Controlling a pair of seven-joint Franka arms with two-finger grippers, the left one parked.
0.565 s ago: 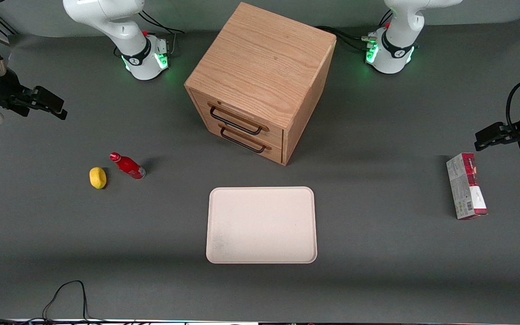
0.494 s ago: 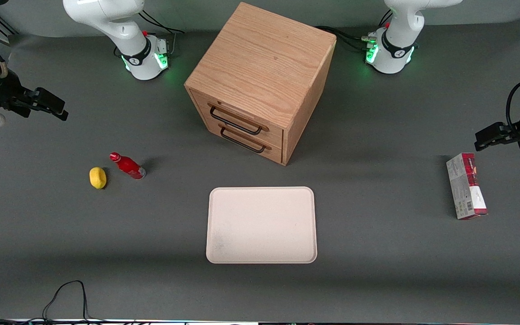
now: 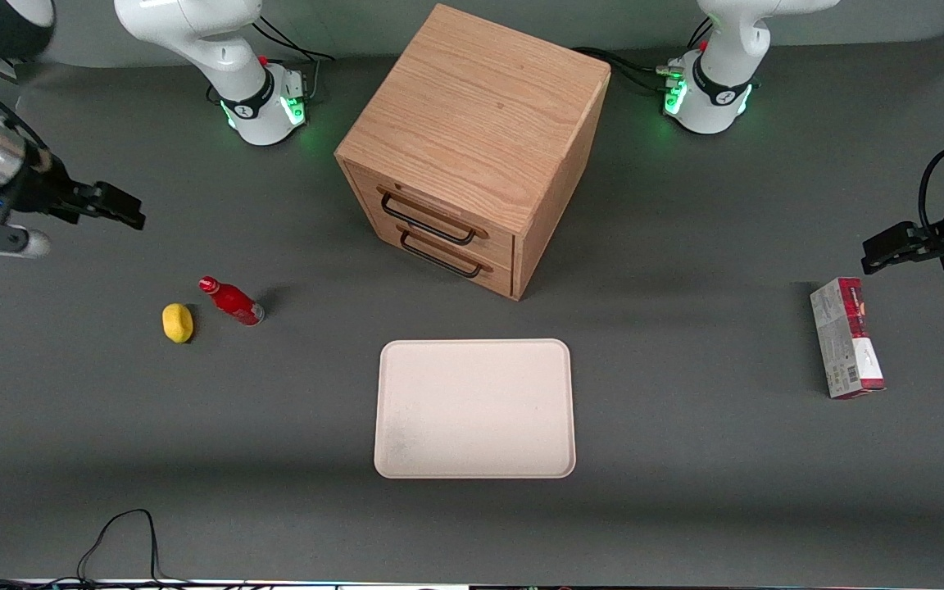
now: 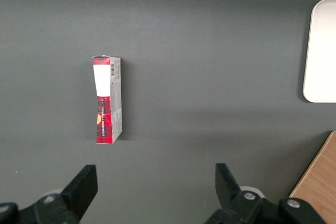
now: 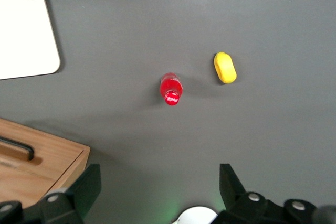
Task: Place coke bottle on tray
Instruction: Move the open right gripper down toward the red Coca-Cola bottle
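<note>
At upper left of the front frame, the gripper (image 3: 115, 206) hangs with jaws released, well above the upright coke bottle (image 3: 231, 301). It should centre over the red cap, avoiding the lemon (image 3: 178, 323).

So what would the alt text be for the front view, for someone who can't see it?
A small red coke bottle stands on a dark grey table beside a yellow lemon, with the empty cream tray nearer the camera in front of a wooden two-drawer cabinet. The gripper hovers open above the table, farther from the camera than the bottle, holding nothing.
</note>
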